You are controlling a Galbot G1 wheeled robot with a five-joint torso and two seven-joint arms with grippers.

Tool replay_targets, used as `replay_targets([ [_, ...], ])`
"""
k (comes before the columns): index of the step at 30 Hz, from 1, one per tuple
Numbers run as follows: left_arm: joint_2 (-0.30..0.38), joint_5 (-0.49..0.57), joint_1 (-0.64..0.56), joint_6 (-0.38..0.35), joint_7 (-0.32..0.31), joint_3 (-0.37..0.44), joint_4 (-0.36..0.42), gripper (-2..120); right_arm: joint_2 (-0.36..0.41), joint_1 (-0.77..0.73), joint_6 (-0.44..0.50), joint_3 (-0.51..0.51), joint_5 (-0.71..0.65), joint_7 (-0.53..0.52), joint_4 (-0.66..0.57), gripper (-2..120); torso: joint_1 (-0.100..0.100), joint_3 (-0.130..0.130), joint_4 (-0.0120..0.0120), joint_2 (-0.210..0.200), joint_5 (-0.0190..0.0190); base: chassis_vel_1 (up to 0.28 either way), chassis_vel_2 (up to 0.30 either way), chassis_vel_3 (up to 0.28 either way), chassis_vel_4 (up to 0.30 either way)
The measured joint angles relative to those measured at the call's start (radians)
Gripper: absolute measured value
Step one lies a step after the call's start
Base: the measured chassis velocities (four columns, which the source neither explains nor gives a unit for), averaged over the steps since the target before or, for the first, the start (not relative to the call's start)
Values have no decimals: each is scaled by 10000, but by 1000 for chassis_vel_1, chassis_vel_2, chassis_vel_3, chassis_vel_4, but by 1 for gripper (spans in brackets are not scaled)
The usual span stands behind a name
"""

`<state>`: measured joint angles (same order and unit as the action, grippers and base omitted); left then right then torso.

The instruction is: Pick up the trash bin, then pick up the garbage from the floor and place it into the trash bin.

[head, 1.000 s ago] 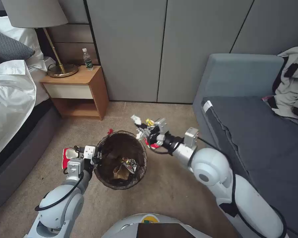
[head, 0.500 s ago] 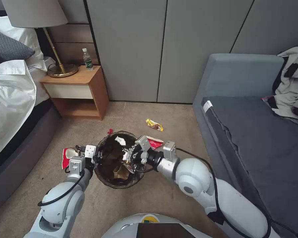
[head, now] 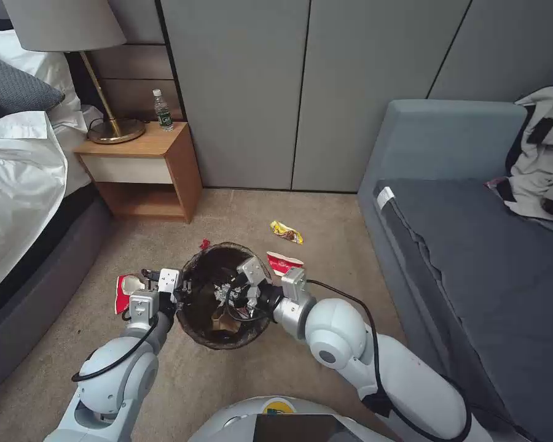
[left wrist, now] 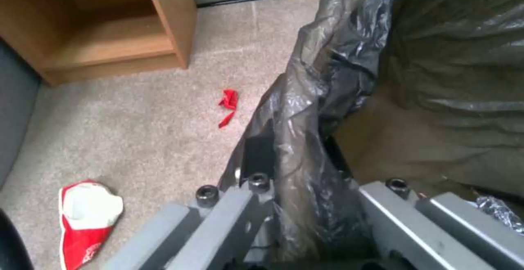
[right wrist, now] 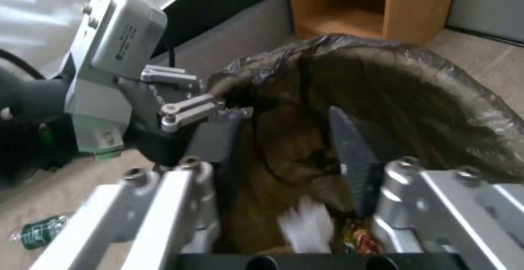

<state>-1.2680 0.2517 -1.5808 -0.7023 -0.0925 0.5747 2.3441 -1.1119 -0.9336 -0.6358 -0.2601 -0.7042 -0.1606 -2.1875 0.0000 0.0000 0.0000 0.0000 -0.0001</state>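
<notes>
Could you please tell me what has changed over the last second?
The right gripper swung from the floor litter to over the trash bin and dropped its white paper wad inside. The left gripper still clamps the rim; the floor wrappers stayed put.

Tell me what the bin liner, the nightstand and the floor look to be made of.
Bin liner: thin dark plastic film, glossy; it crinkles and catches light where the left gripper clamps the rim.
Nightstand: wood or wood-look laminate, matte, warm brown with faint grain; which one is unclear.
Floor: short-pile beige carpet, with a fine fibrous texture.
</notes>
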Motion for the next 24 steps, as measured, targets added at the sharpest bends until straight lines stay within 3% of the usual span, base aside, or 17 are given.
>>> replay_targets([
  [4,0,4,-18,0,8,1,52,3,-58,-74,14,-11,149,-21,32,64,0,0,-1,0,0,0,0,0,0],
  [8,-17,3,-26,0,11,-1,67,3,-87,-102,20,-23,181,-29,33,73,0,0,0,0,0,0,0,0,0],
  [11,-38,-10,-35,3,18,-14,72,3,-90,-110,32,-12,184,-81,-12,89,0,0,0,0,0,0,0,0,0],
  [14,-43,-12,-35,7,20,-12,73,3,-54,-108,42,153,172,-113,-157,97,0,0,0,0,1,0,0,0,0],
  [21,-73,-23,-25,28,26,10,45,3,322,-137,282,1008,-101,-76,-750,100,0,0,0,0,2,0,0,0,0],
  [24,-122,-29,-4,32,29,31,40,3,589,-493,1218,1873,-34,232,-1018,100,0,0,-1,0,2,0,0,0,0],
])
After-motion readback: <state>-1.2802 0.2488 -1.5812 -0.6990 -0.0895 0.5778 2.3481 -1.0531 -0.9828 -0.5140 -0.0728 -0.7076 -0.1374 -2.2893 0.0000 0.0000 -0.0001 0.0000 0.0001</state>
